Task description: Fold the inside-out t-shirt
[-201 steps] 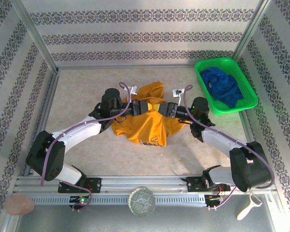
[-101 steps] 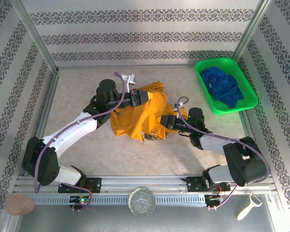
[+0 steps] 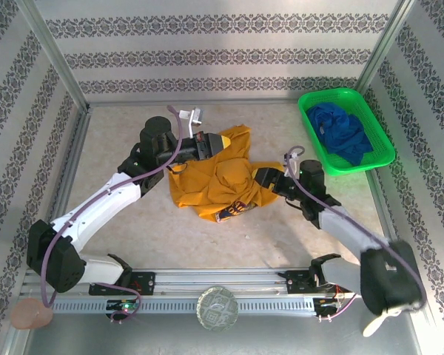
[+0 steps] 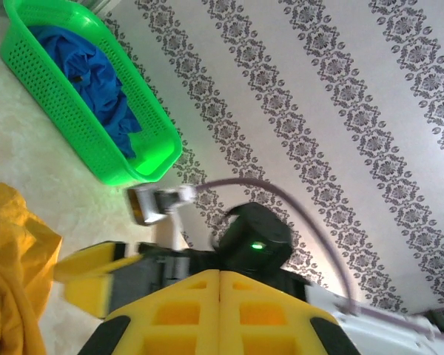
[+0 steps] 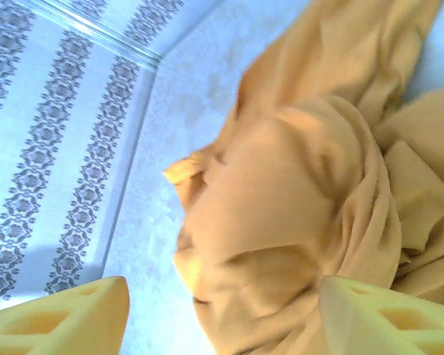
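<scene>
You're clenching left jaws at the upper edge of the inside-out t-shirt (image 3: 211, 181), bunched mid-frame on the table (image 3: 118, 155), pinch on cloth unclear; right jaws gaping at its right edge, likely readying to spread it

right claw (image 3: 260, 177) reopened, lowered over t-shirt's right edge
</scene>
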Motion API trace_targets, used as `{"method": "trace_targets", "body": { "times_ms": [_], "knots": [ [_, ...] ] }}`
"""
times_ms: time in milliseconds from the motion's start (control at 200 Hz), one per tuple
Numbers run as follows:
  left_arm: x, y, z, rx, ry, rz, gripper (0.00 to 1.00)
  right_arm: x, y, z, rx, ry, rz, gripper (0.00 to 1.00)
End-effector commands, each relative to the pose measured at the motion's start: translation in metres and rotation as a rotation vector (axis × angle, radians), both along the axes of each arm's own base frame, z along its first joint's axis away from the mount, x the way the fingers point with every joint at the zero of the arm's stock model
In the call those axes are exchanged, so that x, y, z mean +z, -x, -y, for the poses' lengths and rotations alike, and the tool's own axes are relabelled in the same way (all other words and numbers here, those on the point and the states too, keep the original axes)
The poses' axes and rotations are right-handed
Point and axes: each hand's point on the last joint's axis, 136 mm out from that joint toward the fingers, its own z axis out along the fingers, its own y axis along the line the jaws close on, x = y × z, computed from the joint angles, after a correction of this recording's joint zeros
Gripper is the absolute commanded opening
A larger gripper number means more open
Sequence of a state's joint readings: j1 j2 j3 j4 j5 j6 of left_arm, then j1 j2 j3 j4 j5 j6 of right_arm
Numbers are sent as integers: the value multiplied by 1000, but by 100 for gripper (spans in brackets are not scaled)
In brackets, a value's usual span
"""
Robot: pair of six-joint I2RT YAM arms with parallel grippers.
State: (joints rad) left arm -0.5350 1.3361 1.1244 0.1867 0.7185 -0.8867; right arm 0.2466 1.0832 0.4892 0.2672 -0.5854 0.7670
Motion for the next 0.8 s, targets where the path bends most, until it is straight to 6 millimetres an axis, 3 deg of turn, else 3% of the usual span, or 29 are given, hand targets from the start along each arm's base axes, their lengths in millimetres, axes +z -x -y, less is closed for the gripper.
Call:
{"method": "trace_targets", "body": {
  "times_ms": [0, 85, 190, 380, 485, 605, 794],
  "knots": [
    [0, -4, -4, 32, 1, 40, 0, 30, 11, 12, -29, 113, 61, 74],
    [-12, -9, -5, 50, -31, 25, 0, 39, 15, 14, -32, 149, 65, 74],
    [-39, -16, -13, 110, -136, -26, 0, 30, 17, 4, -5, 241, 41, 73],
    [-96, -24, -59, 309, -335, -140, 37, -4, 8, -26, 82, 556, 25, 76],
    [-116, -24, -79, 365, -358, -198, 45, -25, 1, -36, 140, 714, 25, 77],
    [-129, -20, -93, 398, -353, -241, 49, -41, -6, -44, 198, 882, 41, 80],
    [-136, -18, -97, 403, -340, -257, 53, -55, -19, -57, 266, 1053, 69, 83]
  ]
}}
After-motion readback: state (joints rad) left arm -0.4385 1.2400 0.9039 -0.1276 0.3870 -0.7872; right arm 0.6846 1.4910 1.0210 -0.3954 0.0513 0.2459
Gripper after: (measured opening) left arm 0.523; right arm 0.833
